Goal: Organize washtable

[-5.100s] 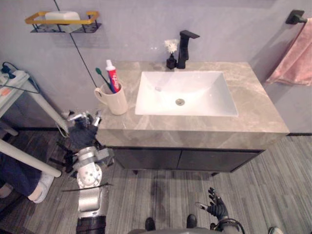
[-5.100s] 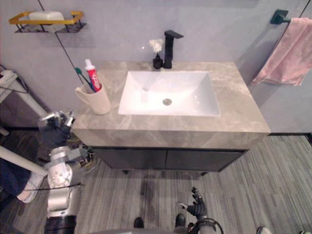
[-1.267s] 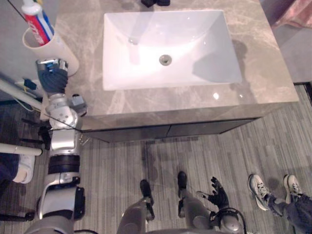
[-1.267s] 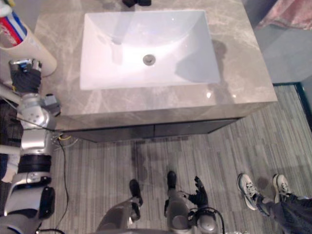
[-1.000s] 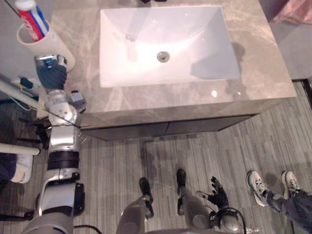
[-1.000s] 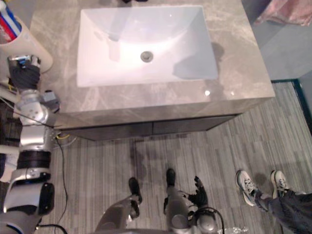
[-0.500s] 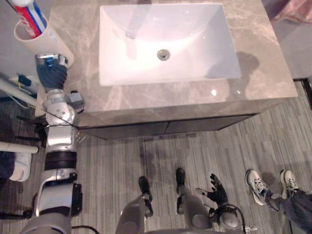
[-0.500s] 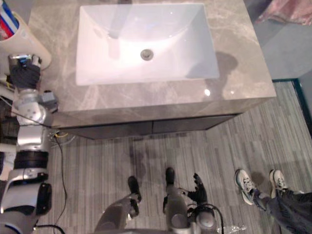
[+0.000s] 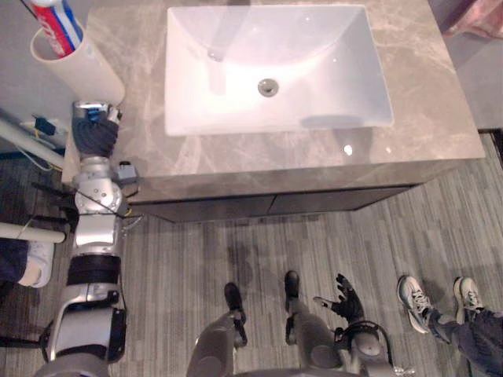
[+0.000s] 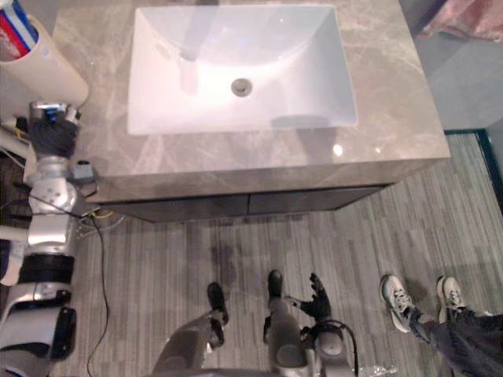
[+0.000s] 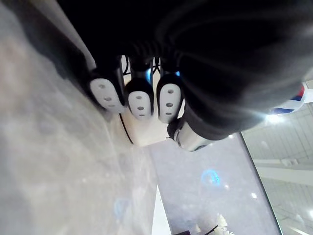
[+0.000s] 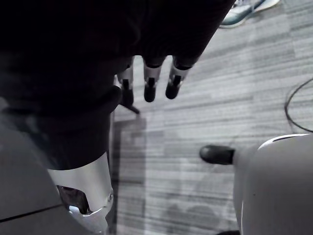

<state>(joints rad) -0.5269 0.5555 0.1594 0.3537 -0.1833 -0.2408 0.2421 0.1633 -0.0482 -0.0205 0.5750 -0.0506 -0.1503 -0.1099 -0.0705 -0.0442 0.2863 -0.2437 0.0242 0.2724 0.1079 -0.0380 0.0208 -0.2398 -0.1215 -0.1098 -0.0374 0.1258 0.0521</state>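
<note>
The right hand is hanging low over the floor, fingers straight and spread, holding nothing. A person's shoes are standing to its right. The left hand is sitting at the counter's left edge, just before the cup; whether it is gripping anything cannot be told. The cup is standing upright on the counter's left end, mouth up, left of the sink. A toothpaste tube is standing on end in it, long axis near vertical.

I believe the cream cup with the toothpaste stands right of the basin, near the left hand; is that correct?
Not quite: the cream cup with the toothpaste stands left of the basin, near the left hand, as the left eye view shows.
</note>
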